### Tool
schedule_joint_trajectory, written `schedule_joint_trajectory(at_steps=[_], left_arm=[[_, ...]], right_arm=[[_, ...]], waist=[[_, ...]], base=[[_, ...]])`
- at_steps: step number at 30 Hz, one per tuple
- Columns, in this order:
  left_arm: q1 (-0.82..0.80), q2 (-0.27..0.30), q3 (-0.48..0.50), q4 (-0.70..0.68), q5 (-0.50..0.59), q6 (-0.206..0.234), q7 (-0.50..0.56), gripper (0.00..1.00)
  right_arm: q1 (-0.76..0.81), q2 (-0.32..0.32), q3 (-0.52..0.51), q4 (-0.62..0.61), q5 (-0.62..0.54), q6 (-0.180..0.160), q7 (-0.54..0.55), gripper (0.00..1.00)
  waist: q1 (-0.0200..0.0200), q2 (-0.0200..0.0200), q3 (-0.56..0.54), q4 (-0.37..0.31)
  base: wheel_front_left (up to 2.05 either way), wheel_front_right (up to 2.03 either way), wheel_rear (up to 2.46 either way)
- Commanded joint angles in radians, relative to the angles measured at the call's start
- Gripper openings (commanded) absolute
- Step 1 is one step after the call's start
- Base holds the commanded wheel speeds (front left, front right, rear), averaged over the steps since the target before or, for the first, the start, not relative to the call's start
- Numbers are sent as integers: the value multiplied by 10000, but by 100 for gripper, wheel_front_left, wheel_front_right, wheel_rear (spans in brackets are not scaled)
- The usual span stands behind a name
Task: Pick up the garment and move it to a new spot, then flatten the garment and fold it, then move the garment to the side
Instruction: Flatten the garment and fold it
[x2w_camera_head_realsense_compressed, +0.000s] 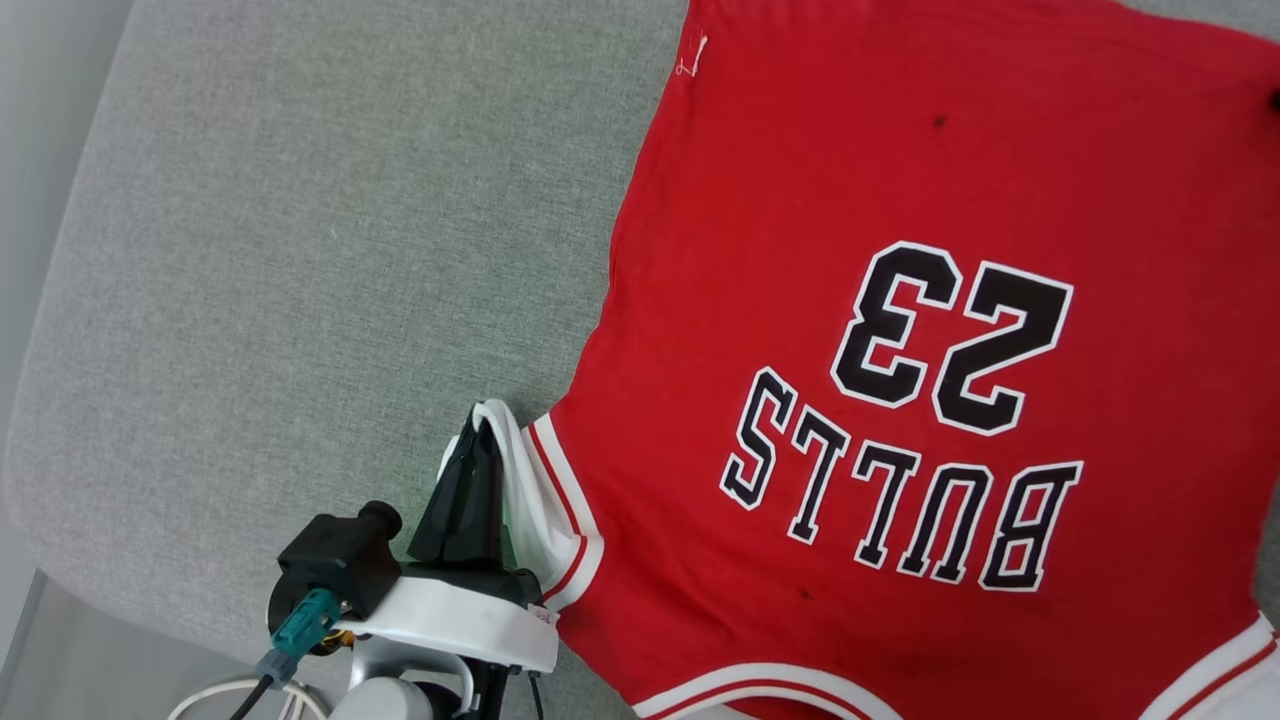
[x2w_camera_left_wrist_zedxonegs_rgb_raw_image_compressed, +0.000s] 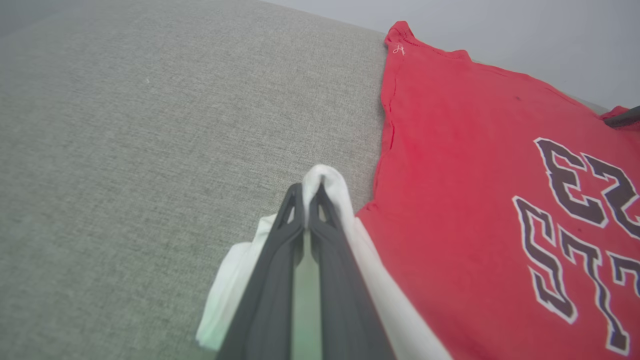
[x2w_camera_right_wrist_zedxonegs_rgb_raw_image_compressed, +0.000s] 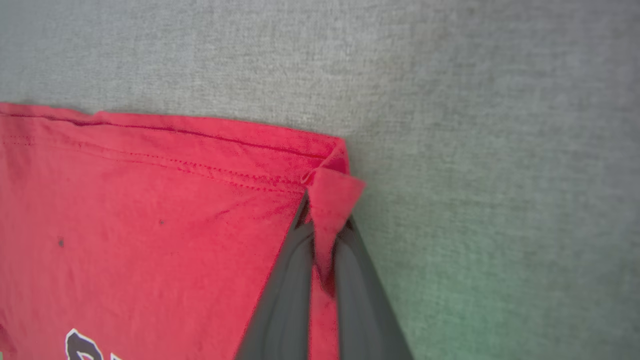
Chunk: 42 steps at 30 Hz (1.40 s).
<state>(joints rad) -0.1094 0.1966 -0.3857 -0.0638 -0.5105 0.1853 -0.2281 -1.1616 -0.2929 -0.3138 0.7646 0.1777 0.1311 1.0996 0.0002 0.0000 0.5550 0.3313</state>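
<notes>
The garment (x2w_camera_head_realsense_compressed: 900, 200), a bright red jersey with black white-outlined "BULLS" and "23", lies spread on a grey fabric surface (x2w_camera_head_realsense_compressed: 300, 250); it takes up the right half of the head view. My left gripper (x2w_camera_head_realsense_compressed: 478, 425) is shut on its white sleeve (x2w_camera_head_realsense_compressed: 520, 480) at the jersey's near left corner. In the left wrist view the white sleeve (x2w_camera_left_wrist_zedxonegs_rgb_raw_image_compressed: 330, 190) is pinched between the left gripper (x2w_camera_left_wrist_zedxonegs_rgb_raw_image_compressed: 306, 192) fingers. In the right wrist view my right gripper (x2w_camera_right_wrist_zedxonegs_rgb_raw_image_compressed: 324, 220) is shut on the far hem corner of the garment (x2w_camera_right_wrist_zedxonegs_rgb_raw_image_compressed: 332, 195), a fold of red cloth between its dark fingers.
The grey surface has a rounded edge at the left (x2w_camera_head_realsense_compressed: 60, 300), with pale floor beyond it. A wide bare stretch of grey lies left of the jersey. A pale wall (x2w_camera_left_wrist_zedxonegs_rgb_raw_image_compressed: 500, 25) rises behind the surface in the left wrist view.
</notes>
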Motion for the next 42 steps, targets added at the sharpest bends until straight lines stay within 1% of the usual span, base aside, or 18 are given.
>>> schedule_joint_trajectory(at_steps=[1,4,7,11,12,17,19,23,26,29,30,34,35,36,37,40,42], left_arm=[[-66,0,23,75,-5,-10,-60,0],[-17,71,86,190,-44,-34,-76,0],[142,243,200,313,-86,-15,-46,0],[435,543,376,422,-209,67,149,0],[520,630,446,435,-252,88,218,0],[1055,1211,933,459,-399,351,536,0],[1370,1438,1156,396,-497,490,665,0],[1972,1792,1493,270,-663,729,960,0],[2361,1978,1631,161,-792,850,1181,0],[2626,2053,1727,41,-907,956,1361,0],[2677,2081,1747,18,-918,981,1404,0],[2840,2168,1773,-82,-983,1065,1581,0],[2838,2162,1741,-113,-974,1072,1630,0],[2839,2158,1735,-155,-969,1119,1665,0],[2829,2166,1729,-207,-959,1141,1689,0],[2785,2182,1670,-333,-917,1210,1782,0],[2715,2199,1601,-459,-876,1232,1849,0]], right_arm=[[608,334,136,265,-57,-7,146,0],[376,129,603,-232,-90,-7,-13,0],[399,-194,1395,-779,194,-7,-194,0],[982,-737,2692,-1679,932,-7,-377,0],[1165,-972,2935,-2007,1163,-7,-363,0],[2884,-2045,4186,-3587,2255,-7,-349,0],[3818,-2402,4426,-4181,2639,-7,-352,0],[6071,-2889,4364,-5162,3198,-9,-255,0],[7965,-2901,4027,-5678,3491,-9,-316,0],[9707,-2469,3499,-5923,4013,-9,-383,0],[10206,-2412,3353,-5983,4084,-7,-444,0],[11765,-1810,3154,-6057,4481,-7,-534,0],[11981,-1726,3108,-6089,4547,-7,-618,26],[12125,-1586,3079,-6143,4651,-7,-729,80],[12191,-1443,3003,-6185,4754,-7,-894,100],[11975,-1348,2847,-6504,4699,-7,-1789,100],[11560,-1425,2688,-6800,4530,-7,-2878,100]], waist=[[-2,0,-156,-59],[-2,0,-494,-208],[-2,0,-1041,-480],[-2,0,-1968,-1016],[-2,0,-2168,-1162],[-2,0,-3289,-2220],[-2,0,-3687,-2739],[-2,0,-4373,-3650],[-2,0,-4711,-4232],[-2,0,-4852,-4675],[-2,0,-4881,-4775],[-2,0,-4897,-5128],[-2,0,-4879,-5165],[-2,0,-4855,-5206],[-2,0,-4820,-5235],[-2,0,-4721,-5243],[-2,0,-4601,-5161]], base=[[0,0,0],[0,0,0],[0,0,0],[0,0,0],[0,0,0],[0,0,0],[0,0,0],[0,0,0],[0,0,0],[0,0,0],[0,0,0],[0,0,0],[0,0,0],[0,0,0],[0,0,0],[0,0,0],[0,0,0]])
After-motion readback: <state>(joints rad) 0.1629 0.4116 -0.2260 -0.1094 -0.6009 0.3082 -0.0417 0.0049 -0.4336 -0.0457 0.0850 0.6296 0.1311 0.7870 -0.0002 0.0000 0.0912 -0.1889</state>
